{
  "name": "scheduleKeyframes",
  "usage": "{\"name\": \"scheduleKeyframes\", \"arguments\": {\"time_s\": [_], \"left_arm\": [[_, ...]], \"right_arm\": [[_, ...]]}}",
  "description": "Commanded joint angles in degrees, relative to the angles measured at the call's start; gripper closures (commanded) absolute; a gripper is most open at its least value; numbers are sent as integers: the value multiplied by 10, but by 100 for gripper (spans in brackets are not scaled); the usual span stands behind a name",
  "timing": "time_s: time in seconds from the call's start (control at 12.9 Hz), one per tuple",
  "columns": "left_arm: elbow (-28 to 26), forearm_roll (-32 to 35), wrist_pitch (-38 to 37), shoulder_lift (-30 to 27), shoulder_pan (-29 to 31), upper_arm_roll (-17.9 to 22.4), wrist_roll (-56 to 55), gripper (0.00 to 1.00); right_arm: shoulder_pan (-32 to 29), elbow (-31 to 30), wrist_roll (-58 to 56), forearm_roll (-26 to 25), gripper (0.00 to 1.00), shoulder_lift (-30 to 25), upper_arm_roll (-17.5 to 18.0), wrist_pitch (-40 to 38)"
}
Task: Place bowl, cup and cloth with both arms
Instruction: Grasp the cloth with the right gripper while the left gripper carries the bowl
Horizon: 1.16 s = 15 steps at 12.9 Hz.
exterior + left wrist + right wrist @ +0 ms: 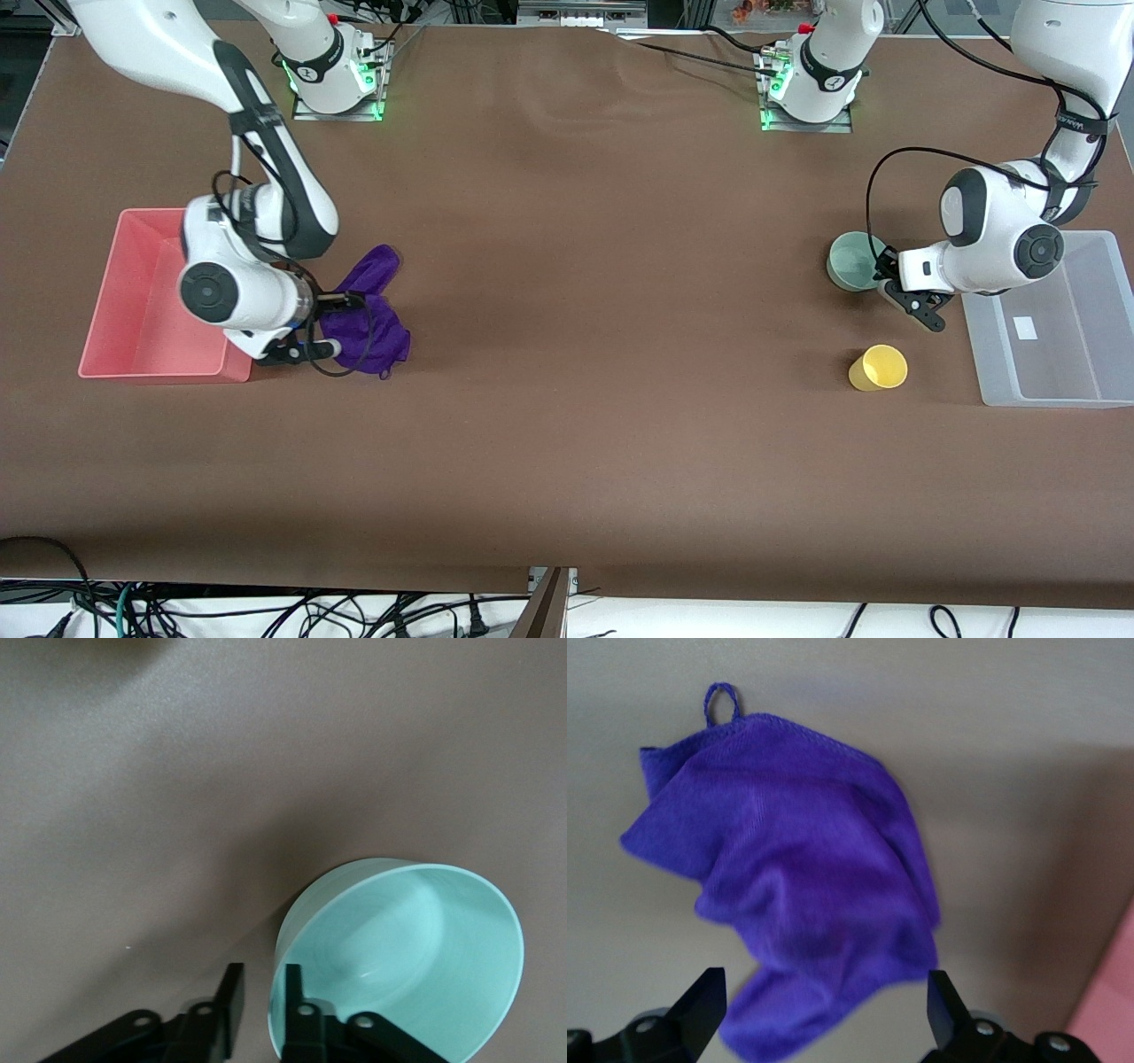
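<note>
Pink bin (133, 292) – clear bin (1076, 328) – at the table (567, 399) ends.

A brown-covered table (576, 354) fills the view — tangled cables (266, 611) on the pale floor below.

The brown table (567, 354) is occupied by a pink bin (142, 292), purple cloth (372, 319), green bowl (852, 260), yellow cup (879, 368) and clear bin (1063, 337).

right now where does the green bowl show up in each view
Front view: bowl toward the left arm's end, touching the left gripper.
Left wrist view: bowl, its rim between the fingers.
Right wrist view: not in it.
Shared landmark: the left gripper.
</note>
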Motion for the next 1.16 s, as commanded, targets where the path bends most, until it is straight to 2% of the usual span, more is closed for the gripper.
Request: {"name": "scheduleKeyframes", "arguments": {"time_s": [0.0, 0.16, 0.23, 0.39, 0.47, 0.62, 0.7, 0.93, 1.09], "left_arm": [[5, 5, -6, -14, 5, -5, 13, 100], [43, 3, -70, -41, 4, -6, 12, 100], [89, 3, -131, -44, 4, -7, 12, 100], [198, 3, -249, -38, 4, -6, 18, 100], [247, 6, -279, -31, 4, -5, 26, 100], [320, 11, -309, -16, 28, 0, 52, 100], [336, 12, -314, -8, 54, 1, 79, 100], [358, 45, -297, 45, 141, 0, 128, 100], [420, 50, -271, 116, 167, 1, 173, 100]], "right_arm": [[10, -15, 5, 10, 0, 15, 1, 48], [10, -18, 4, 10, 0, 33, 1, 75], [10, -25, 4, 10, 10, 35, 1, 92], [13, -27, 4, 9, 91, 36, 6, 99], [12, -25, 4, 9, 100, 35, 13, 94], [12, -21, 0, 9, 100, 34, 13, 93], [12, -13, -4, 9, 100, 29, 13, 85], [10, 56, -7, 7, 100, 19, 13, -34], [4, 109, -21, 2, 100, 6, 10, -128]]}}
